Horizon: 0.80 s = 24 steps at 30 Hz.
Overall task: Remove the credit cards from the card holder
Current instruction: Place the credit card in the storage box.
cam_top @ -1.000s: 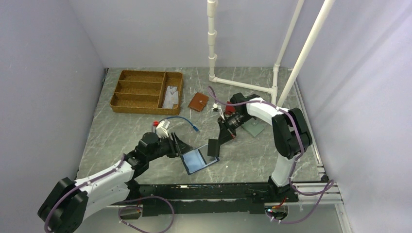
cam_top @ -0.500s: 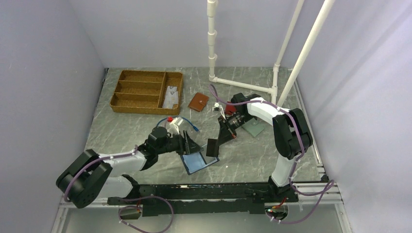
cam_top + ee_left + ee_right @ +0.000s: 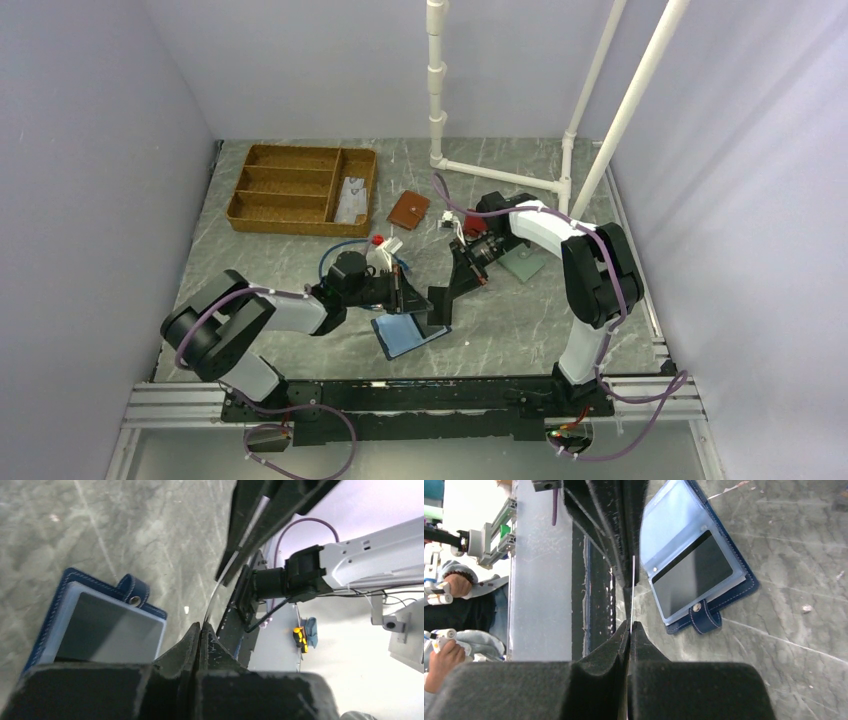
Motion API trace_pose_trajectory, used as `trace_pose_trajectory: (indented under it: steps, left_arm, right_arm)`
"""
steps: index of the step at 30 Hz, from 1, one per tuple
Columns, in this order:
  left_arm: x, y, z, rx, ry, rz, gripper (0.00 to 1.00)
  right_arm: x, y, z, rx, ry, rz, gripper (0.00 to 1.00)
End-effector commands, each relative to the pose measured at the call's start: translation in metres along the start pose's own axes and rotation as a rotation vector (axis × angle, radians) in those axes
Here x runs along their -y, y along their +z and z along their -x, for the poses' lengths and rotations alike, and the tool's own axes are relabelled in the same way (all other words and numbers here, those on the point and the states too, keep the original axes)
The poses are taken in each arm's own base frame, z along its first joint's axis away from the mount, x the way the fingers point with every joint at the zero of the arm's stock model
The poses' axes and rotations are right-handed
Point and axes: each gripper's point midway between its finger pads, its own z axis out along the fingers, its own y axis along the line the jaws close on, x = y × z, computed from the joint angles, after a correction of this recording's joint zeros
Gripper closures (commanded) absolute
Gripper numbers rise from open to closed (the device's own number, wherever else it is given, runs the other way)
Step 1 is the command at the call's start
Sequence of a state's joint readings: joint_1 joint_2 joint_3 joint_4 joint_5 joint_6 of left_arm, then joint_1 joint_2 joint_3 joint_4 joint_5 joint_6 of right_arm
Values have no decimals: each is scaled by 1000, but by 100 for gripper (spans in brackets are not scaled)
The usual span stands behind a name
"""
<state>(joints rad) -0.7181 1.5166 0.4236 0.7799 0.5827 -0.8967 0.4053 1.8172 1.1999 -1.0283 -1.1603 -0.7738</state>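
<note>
Right end effector (image 3: 629, 626) pinching edge-on credit card (image 3: 632, 600), open card holder (image 3: 674, 530) beside it

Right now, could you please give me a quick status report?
Left fingers and right fingers both shut on one credit card. Card holder open, dark card inside. Nothing in the way.

the card (image 3: 631, 600) is edge-on, its dark face visible from above.

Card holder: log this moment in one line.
left tool: shut on card | right tool: shut on same card | card holder: open on table, dark card inside
</note>
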Motion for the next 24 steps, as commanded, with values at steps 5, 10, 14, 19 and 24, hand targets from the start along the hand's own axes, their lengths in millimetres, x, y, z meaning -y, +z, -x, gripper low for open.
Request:
trace_pose_trajectory:
  steps: [5,10,14,19,24]
  left_arm:
    - [33,1,11,14,56,-138,100]
    - [23,-18,14,17,80,26,100]
    - [-4,-61,26,40,60,339,100]
    - [-29,-143,78,161,71,757,100]
    - [-43,-200,152,229,66,1002,100]
  right_arm:
    - [-11,-7,22,49,-77,6,92]
    - [-9,-12,26,42,-95,-58,66]
    - [5,-25,29,23,-120,-219,44]
    - [7,-43,36,31,-185,-364,35]
    - [0,-48,39,39,-222,-387,34]
